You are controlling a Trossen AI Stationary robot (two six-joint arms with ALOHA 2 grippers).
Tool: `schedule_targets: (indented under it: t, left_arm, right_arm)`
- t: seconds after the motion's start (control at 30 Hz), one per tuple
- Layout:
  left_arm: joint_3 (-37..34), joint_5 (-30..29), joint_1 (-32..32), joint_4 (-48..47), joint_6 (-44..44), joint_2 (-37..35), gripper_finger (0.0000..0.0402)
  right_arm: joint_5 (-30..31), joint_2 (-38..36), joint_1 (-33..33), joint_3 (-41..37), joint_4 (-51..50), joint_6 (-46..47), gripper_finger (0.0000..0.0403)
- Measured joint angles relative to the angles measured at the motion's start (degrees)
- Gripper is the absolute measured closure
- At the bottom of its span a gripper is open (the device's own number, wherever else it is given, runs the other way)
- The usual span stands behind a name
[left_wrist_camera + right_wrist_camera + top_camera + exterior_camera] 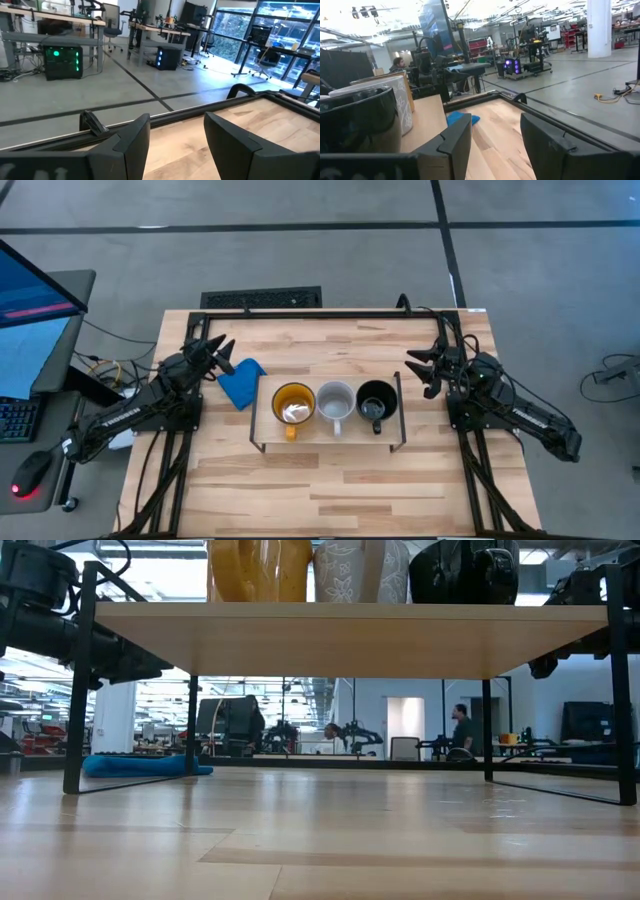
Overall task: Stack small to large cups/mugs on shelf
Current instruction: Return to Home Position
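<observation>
Lining the shelf (pixel 320 442), the mugs (pixel 335 402) look stiff, breakable, best gripped by rims; left pincer (pixel 220 352) and right pincer (pixel 418 370) gape empty near counter (pixel 330 490) edges.

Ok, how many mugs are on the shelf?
3, in a row on the light-wood shelf: yellow-orange mug left, pale grey-white mug middle, glossy black mug right. None hidden.

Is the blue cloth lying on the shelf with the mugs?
No, the blue cloth lies on the table, outside the end of the shelf where the yellow mug stands.
</observation>
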Motion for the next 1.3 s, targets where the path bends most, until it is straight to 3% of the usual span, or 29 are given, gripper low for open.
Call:
schedule_targets:
  t: [0.4,0.53,0.67,0.93,1.3]
  left_arm:
    - [0.8,-1.1,0.0,-1.7,2.8,-0.1,0.0223]
    - [3.2,-3.0,0.0,-10.6,3.5,-2.2,0.0223]
    - [4.9,-5.4,0.0,-19.3,-1.3,-6.0,0.0223]
    - [4.9,-4.8,-0.1,-19.1,-2.7,-7.3,0.0223]
    - [3.1,-3.0,-0.1,-10.0,-2.2,-7.2,0.0223]
  right_arm:
    - [0.0,0.0,0.0,0.0,0.0,0.0,0.0211]
    - [0.0,0.0,0.1,0.0,-0.3,0.0,0.0209]
    - [0.0,0.0,0.1,0.0,-1.0,0.1,0.0211]
    - [0.1,0.0,0.0,0.0,-2.3,0.0,0.0209]
    - [0.0,0.2,0.0,0.0,-2.4,0.0,0.0209]
